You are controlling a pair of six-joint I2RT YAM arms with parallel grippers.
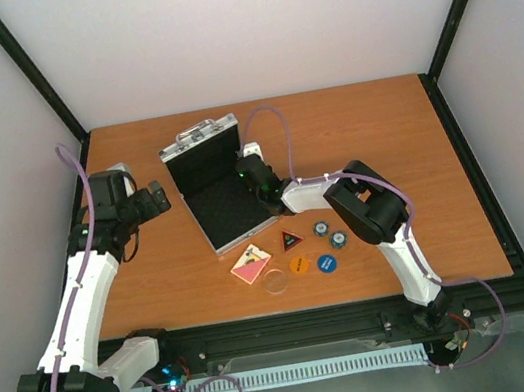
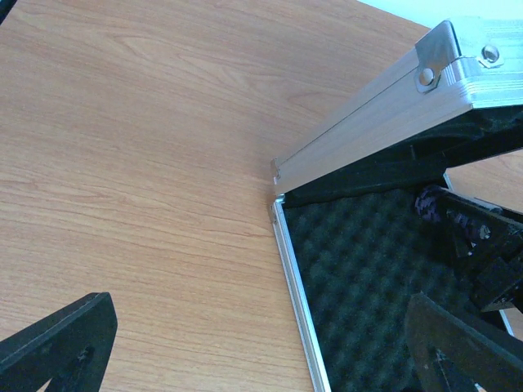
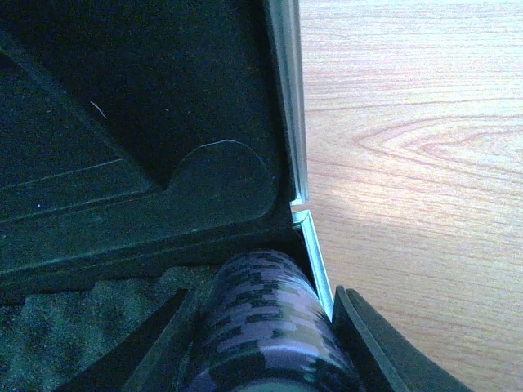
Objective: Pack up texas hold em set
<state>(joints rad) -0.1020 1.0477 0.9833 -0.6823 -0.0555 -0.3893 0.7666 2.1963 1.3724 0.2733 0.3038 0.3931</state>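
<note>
**Chips in the case, rest of the hold em set out on the table**

So my right tool (image 1: 257,180) was down inside the open silver case (image 1: 211,205), clamped on a stack of chips (image 3: 260,327) that lay on its side between the fingers. From the wrist view, the stack sat in the corner by the hinge, over the bumpy black foam of the base. The lid's foam cutouts were right behind it. Honestly couldn't tell if the stack was touching the foam or just above it.

My left tool (image 1: 154,201) hung just left of the case, fingers wide apart, gripping nothing, pointed toward the case's left edge.

The case stood on the table (image 1: 383,134) a bit left of centre, with the lid propped up on the far side and the handle (image 1: 195,130) on top of it.

Everything else lay on the table in front of the case:
- pink card deck (image 1: 252,264) near the case's front corner
- red-black triangle (image 1: 292,239) just right of the deck
- blue-white chips (image 1: 321,229) in two spots further right, too small to say if single or stacked
- nearest me, a row of clear disc (image 1: 276,281), orange disc (image 1: 300,265) and blue disc (image 1: 327,264)

None of those were in the case
</note>
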